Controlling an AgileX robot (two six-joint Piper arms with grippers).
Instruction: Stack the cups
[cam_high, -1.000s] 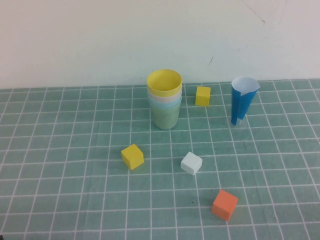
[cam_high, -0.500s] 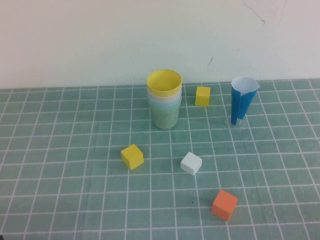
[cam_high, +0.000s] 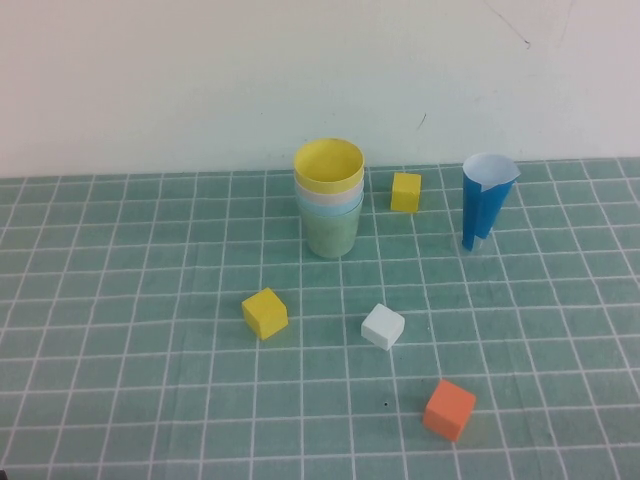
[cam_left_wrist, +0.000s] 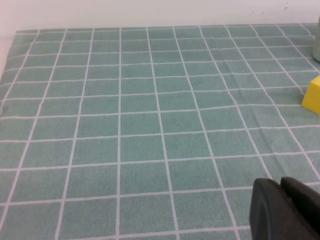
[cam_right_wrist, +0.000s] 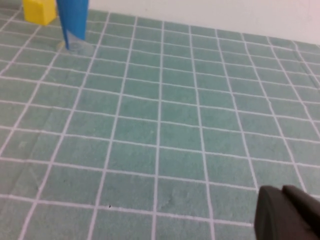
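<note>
The cup stack (cam_high: 329, 197) stands upright at centre far on the worktop (cam_high: 120, 380); the blue cup (cam_high: 486, 200) stands apart to its right, axis vertical, nearer the right end effector (cam_right_wrist: 287, 212). The left end effector (cam_left_wrist: 282, 207) is parked. Finger state: closed for both.

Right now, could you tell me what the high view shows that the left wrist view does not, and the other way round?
Unlike the left wrist view, the high view shows the whole cup stack with the yellow cup on top, the blue cone cup standing apart, the far yellow cube, the white cube and the orange cube. Neither arm appears there. Only the left wrist view shows the left gripper, raised over bare cloth. The right gripper shows only in its own wrist view. Both share the green checked tablecloth and, apparently, the near yellow cube.
</note>
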